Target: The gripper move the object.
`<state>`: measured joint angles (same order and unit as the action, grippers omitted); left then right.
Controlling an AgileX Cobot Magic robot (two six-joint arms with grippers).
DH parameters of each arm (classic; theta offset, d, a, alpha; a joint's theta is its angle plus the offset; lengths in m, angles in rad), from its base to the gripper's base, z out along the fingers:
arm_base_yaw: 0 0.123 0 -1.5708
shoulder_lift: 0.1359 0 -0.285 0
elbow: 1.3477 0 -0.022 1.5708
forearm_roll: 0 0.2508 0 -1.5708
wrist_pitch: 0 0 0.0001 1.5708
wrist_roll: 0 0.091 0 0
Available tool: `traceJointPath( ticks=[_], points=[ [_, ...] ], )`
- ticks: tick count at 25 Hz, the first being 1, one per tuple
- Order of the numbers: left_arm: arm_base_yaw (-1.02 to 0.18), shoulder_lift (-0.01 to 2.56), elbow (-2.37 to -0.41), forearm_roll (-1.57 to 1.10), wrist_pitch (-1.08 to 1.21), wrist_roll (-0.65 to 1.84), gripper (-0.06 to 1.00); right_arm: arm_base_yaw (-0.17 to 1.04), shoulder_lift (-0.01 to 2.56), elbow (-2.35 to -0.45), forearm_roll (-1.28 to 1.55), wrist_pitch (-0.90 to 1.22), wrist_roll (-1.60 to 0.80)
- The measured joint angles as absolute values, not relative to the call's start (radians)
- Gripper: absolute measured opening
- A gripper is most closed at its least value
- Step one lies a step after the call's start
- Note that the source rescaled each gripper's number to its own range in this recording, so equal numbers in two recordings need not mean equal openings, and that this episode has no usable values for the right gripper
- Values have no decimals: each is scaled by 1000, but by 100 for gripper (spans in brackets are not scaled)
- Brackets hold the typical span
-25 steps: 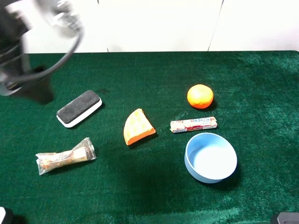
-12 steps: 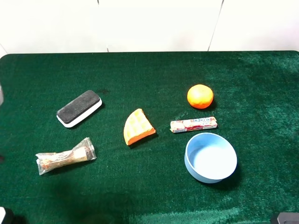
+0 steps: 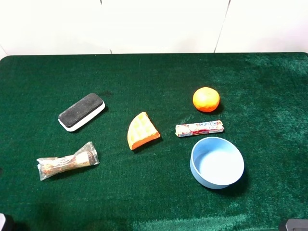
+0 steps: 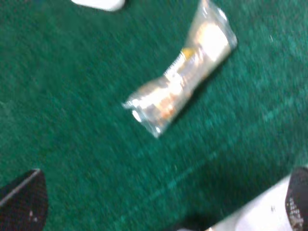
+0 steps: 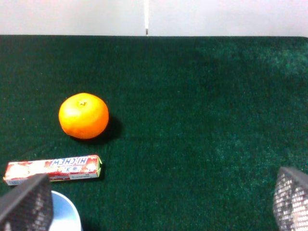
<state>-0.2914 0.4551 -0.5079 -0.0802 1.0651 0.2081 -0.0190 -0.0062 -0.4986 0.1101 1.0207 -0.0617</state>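
The object, a small round orange fruit [image 3: 206,99], sits on the green cloth right of the middle and touches nothing. It also shows in the right wrist view [image 5: 83,115], well ahead of my right gripper [image 5: 159,204]. That gripper is open and empty, with only the fingertips [image 5: 26,204] showing at the frame's corners. My left gripper [image 4: 161,199] is open and empty above the cloth, short of a clear-wrapped snack [image 4: 183,77]. Both claws are out of the exterior view.
A black-and-white eraser [image 3: 81,111], the wrapped snack [image 3: 67,161], an orange waffle wedge [image 3: 142,131], a candy stick [image 3: 199,128] and a blue bowl [image 3: 217,162] lie on the cloth. The candy stick lies between fruit and bowl. A white wall [image 3: 154,24] stands behind.
The left arm, blurred at the upper left one second ago, has swung out of the exterior view. The fruit and the other things have not moved.
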Motion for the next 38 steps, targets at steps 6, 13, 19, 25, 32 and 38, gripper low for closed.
traceJointPath(
  ticks=[6, 13, 19, 25, 32, 38],
  points=[
    [-145, 210, -504, -125, 1067, 230, 100, -19, -6, -499, 110, 1021, -62],
    [-28, 19, -504, -165, 1074, 273, 100, -19, -6, -499, 110, 1021, -62],
    [-15, -7, -504, -182, 1084, 285, 100, -19, -6, -499, 110, 1021, -62],
    [-15, -7, -504, -182, 1084, 285, 100, -19, -6, -499, 110, 1021, -62],
    [-15, -7, -504, -182, 1084, 286, 100, -19, -6, -499, 110, 1021, -62],
    [-15, -7, -504, -182, 1084, 286, 100, -19, -6, -499, 110, 1021, -62]
  ],
)
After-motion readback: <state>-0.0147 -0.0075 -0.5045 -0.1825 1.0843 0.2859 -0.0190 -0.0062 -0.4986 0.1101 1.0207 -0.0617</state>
